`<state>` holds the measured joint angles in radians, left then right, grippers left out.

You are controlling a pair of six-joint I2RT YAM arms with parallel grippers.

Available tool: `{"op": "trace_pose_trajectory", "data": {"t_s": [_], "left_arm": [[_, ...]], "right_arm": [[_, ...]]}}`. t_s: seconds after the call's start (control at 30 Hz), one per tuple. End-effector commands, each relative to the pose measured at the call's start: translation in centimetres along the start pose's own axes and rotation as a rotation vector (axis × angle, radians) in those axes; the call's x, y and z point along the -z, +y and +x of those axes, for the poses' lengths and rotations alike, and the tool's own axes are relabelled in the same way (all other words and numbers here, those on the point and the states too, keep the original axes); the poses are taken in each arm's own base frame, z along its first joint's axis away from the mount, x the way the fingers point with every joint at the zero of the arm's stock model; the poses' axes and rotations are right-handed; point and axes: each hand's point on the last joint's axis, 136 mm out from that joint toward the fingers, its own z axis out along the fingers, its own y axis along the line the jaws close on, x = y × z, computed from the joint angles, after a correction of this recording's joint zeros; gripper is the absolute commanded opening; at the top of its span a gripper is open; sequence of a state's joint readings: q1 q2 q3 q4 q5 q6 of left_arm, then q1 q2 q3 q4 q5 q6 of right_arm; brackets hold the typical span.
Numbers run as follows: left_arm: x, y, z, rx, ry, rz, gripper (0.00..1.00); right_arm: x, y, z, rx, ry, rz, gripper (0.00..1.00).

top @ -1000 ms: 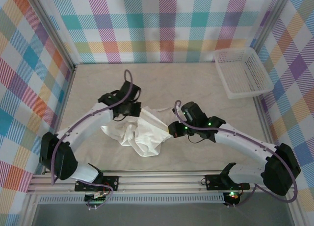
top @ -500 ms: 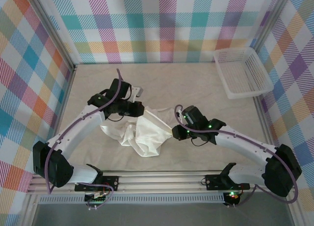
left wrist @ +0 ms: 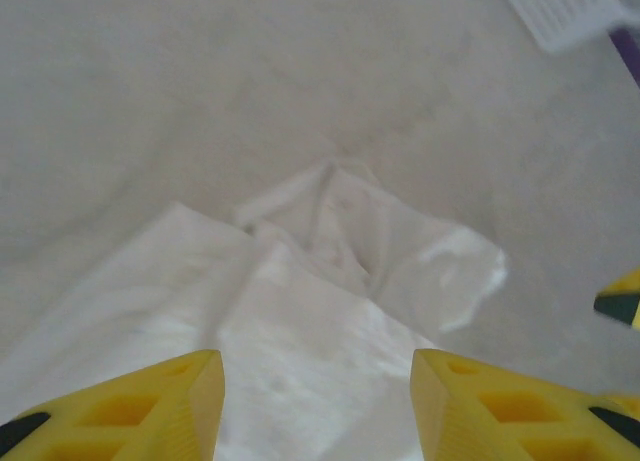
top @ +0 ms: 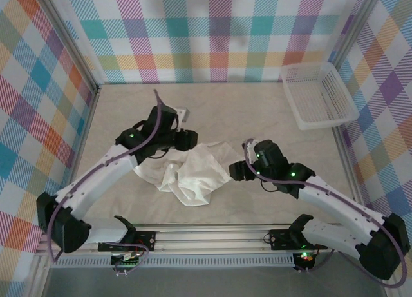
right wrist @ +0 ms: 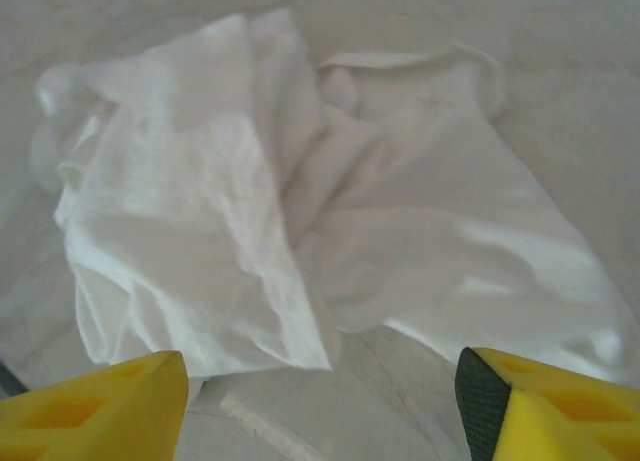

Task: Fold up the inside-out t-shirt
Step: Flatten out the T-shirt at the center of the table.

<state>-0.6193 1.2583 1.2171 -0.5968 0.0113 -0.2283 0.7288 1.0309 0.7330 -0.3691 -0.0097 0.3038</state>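
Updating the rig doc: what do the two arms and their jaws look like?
Left arm and right arm match: white links, black joint housings, a purple cable running along each, small green lights near the wrists. Jaws are yellow blocks with cut-out pockets and black tips.

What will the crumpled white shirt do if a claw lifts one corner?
The crumpled white cloth t-shirt would probably flop and dangle, since it lies in soft, loose folds. It looks thin, so likely light. Pushed, it would probably bunch up rather than slide.
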Motion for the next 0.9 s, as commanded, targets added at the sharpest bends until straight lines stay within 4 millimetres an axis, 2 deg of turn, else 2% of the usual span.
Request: {"op": "trace_pose_trajectory", "data": {"t_s": [0.0,0.07,0.13,0.23,0.33,0.43,0.53,0.6,0.67,0.87], "left_arm": [[2.8,3.3,-1.0,0.048,-0.121,-0.165,0.52],[3.6,3.4,-0.4,0.06,-0.134,-0.149,0.54],[3.9,3.2,0.3,0.066,-0.124,-0.123,0.54],[4.0,3.5,1.6,0.086,-0.093,-0.126,0.55],[4.3,3.7,2.5,0.106,-0.078,-0.126,0.55],[4.2,3.7,3.0,0.116,-0.069,-0.122,0.56],[3.8,3.7,3.1,0.117,-0.06,-0.121,0.56],[3.6,3.7,3.0,0.116,-0.057,-0.122,0.56],[3.3,3.7,3.0,0.12,-0.052,-0.128,0.56],[2.7,4.2,3.8,0.129,-0.033,-0.15,0.56]], "right_arm": [[-2.0,4.5,-4.1,0.211,0.008,-0.209,0.73],[-4.6,5.7,-5.1,0.211,0.109,-0.303,0.74],[-6.9,6.1,-6.4,0.192,0.139,-0.396,0.75],[-9.9,5.2,-8.9,0.148,0.13,-0.5,0.79],[-12.1,4.8,-9.6,0.179,0.158,-0.576,0.84],[-13.3,5.2,-9.8,0.221,0.164,-0.673,0.86],[-14.2,5.6,-10.0,0.184,0.173,-0.768,0.84],[-14.8,5.8,-9.7,0.131,0.196,-0.801,0.79],[-15.3,5.6,-9.3,0.081,0.219,-0.796,0.7],[-14.6,5.2,-8.1,0.062,0.219,-0.758,0.53]]}}
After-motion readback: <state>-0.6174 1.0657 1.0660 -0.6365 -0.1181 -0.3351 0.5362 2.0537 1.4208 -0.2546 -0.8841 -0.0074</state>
